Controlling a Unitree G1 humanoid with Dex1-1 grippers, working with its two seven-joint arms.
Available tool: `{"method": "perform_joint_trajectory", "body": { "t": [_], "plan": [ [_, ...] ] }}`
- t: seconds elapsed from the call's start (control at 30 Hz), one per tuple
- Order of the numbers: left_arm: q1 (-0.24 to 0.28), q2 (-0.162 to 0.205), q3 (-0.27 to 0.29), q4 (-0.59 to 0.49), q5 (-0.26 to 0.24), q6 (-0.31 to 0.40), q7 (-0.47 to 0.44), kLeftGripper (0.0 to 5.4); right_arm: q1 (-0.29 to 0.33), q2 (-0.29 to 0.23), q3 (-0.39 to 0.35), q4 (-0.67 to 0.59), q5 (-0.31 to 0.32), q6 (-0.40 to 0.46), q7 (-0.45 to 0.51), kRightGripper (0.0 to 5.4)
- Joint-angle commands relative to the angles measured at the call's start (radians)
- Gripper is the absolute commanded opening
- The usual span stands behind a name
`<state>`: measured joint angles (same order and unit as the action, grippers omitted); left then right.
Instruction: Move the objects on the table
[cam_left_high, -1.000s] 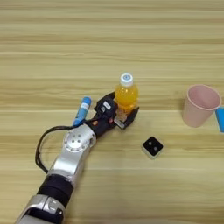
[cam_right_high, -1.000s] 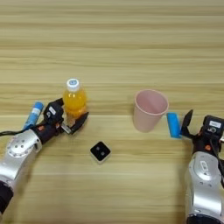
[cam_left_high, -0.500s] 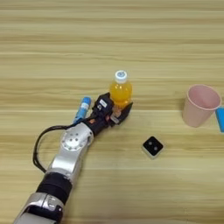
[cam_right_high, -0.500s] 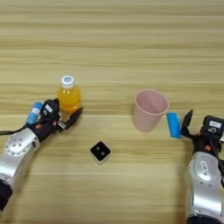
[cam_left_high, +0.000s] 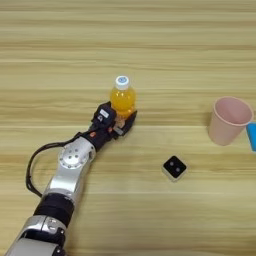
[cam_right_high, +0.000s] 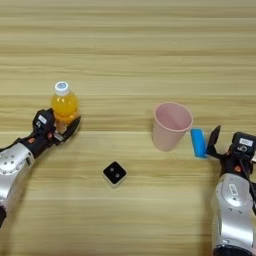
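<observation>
The small orange-drink bottle (cam_left_high: 122, 98) with a white cap stands upright left of the table's middle. My left gripper (cam_left_high: 120, 122) is shut on its lower part, one black finger on each side. The pink cup (cam_right_high: 171, 125) stands upright to the right, and the flat blue bar (cam_right_high: 198, 142) lies just beside it. My right gripper (cam_right_high: 230, 146) rests open at the right edge, its near finger close to the bar and holding nothing. The black cube (cam_right_high: 115, 173) with white dots lies between the arms, nearer the front.
The wood-grain table (cam_left_high: 150, 45) fills both views. My left arm (cam_left_high: 70, 170) reaches in from the lower left, with a black cable looping beside it. The right forearm (cam_right_high: 231, 200) stands at the lower right corner.
My left gripper has carried the bottle to the left across the table. The cup, bar, cube and right arm have stayed where they were.
</observation>
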<state>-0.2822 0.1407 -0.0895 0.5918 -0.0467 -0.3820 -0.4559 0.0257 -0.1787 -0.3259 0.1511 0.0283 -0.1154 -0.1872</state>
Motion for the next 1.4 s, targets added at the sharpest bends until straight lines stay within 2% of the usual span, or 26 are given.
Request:
{"method": "perform_joint_trajectory", "body": {
  "t": [0.03, 0.33, 0.4, 0.77, 0.97, 1.1, 1.2, 1.4],
  "plan": [
    [-0.014, 0.010, 0.007, 0.027, 0.008, -0.006, 0.000, 3.40, 0.004, 0.005, 0.000, -0.018, 0.000, 0.017, 0.000, 5.40],
    [-0.018, 0.010, 0.010, 0.042, 0.013, -0.013, 0.001, 3.40, 0.005, 0.006, 0.001, -0.020, 0.000, 0.019, 0.001, 5.40],
    [-0.018, 0.012, 0.006, 0.042, 0.018, -0.012, 0.003, 3.78, 0.005, 0.006, 0.001, -0.020, 0.000, 0.020, 0.001, 5.40],
    [-0.003, 0.016, 0.006, 0.018, 0.013, 0.000, -0.005, 4.80, 0.000, 0.009, 0.006, -0.013, -0.004, 0.018, -0.003, 5.40],
    [0.016, 0.018, 0.005, -0.027, 0.005, 0.010, -0.010, 5.30, -0.001, 0.009, 0.006, -0.012, -0.006, 0.019, -0.002, 5.40],
    [0.025, 0.021, 0.007, -0.045, 0.005, 0.018, -0.010, 5.38, -0.003, 0.010, 0.006, -0.010, -0.007, 0.019, -0.003, 5.40],
    [0.045, 0.027, 0.013, -0.081, 0.001, 0.032, -0.007, 5.38, -0.003, 0.010, 0.007, -0.010, -0.007, 0.019, -0.004, 5.40],
    [0.120, 0.049, 0.022, -0.206, -0.009, 0.089, -0.002, 5.38, -0.004, 0.011, 0.007, -0.011, -0.007, 0.020, -0.004, 5.40]
  ]
}}
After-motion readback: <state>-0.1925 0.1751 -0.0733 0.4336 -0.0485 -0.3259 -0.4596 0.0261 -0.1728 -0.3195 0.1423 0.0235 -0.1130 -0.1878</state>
